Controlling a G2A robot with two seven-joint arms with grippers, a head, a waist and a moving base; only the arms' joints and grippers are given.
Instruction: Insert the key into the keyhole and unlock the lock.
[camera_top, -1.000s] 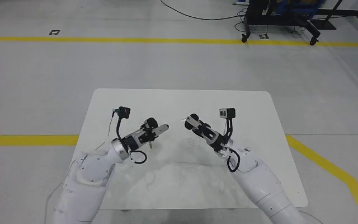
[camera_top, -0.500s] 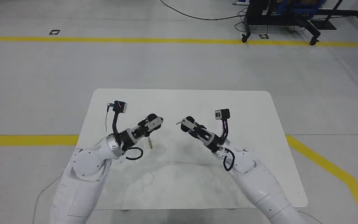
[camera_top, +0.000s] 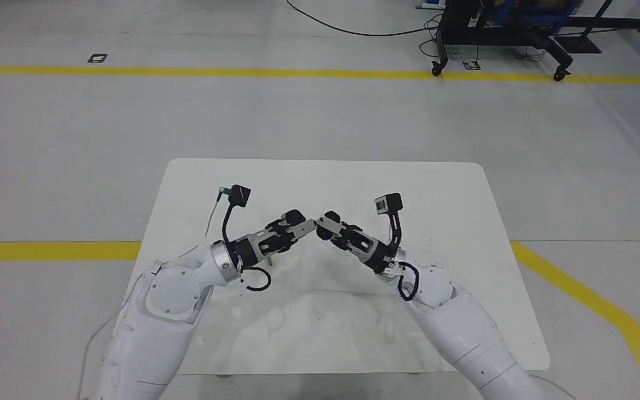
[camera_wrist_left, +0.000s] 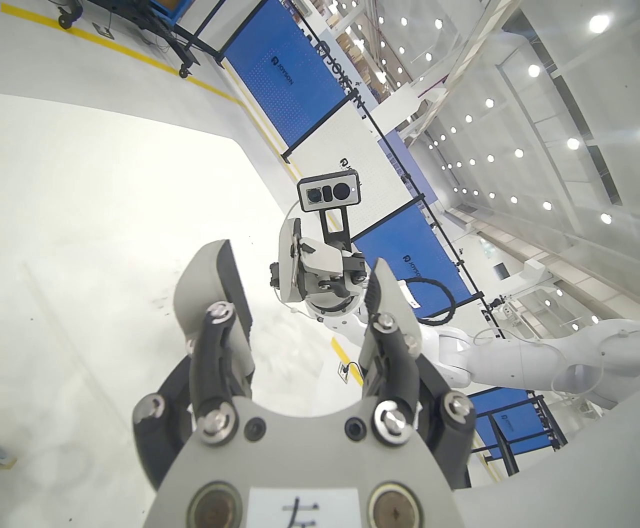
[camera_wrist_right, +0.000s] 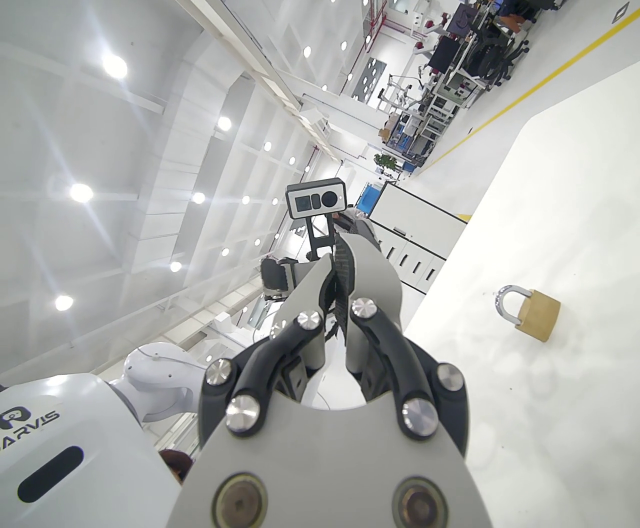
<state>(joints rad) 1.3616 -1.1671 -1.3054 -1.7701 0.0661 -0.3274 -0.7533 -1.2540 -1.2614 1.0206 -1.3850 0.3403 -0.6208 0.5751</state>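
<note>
A white surface with rounded corners is seen on a pale grey floor. The floor is crossed by yellow lines, one beyond the surface and one level with its middle. A black wheeled cart is parked at the far edge of the room, and a dark cable is laid on the floor beside it. Faint grey scuffs are spread over the near part of the surface.

The two arms are brought together above the middle of the surface, tip to tip. The left hand is held open, its fingers spread wide with nothing between them. The right hand is faced directly by it, just beyond its fingertips. The right hand's fingers are pressed together; whether a key is pinched between them cannot be told.

The padlock is laid flat on the surface, well apart from both hands. It has a brass body, and its silver shackle is seated in the body.

In the left wrist view, blue and white partition panels are lined up along a yellow line. In the right wrist view, white cabinets are set past the surface's edge. A high white ceiling is dotted with round lights.
</note>
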